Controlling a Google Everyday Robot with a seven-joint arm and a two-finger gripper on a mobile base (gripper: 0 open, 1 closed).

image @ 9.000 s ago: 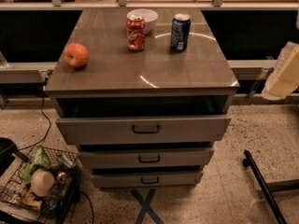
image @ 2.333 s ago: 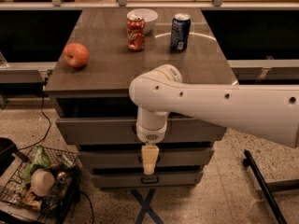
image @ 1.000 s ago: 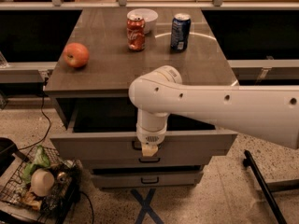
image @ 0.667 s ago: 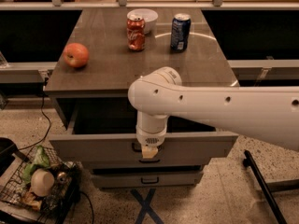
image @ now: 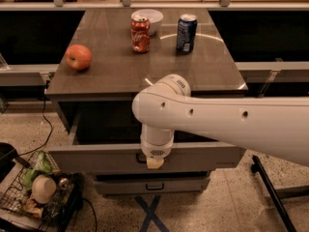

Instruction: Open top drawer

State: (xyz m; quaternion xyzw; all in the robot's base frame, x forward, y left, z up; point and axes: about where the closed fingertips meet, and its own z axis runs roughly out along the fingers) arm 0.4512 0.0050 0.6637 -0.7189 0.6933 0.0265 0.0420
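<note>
The top drawer [image: 87, 157] is pulled out from under the grey cabinet top [image: 116, 76], with a dark gap showing behind its grey front. My gripper [image: 154, 161] hangs from the white arm [image: 217, 122] right at the centre of the drawer front, over the dark handle [image: 140, 158], which is mostly hidden behind it. A narrower drawer front [image: 154, 184] with its own small handle sits below.
On the cabinet top stand a red apple [image: 78, 57], a red can [image: 140, 33], a blue can [image: 186, 32] and a white bowl [image: 147, 19]. A wire basket [image: 34, 197] with clutter sits on the floor at left. A dark bar [image: 270, 192] lies at right.
The arm came in and set the gripper at the top drawer's handle. The drawer front has since come forward, widening the dark gap behind it.
</note>
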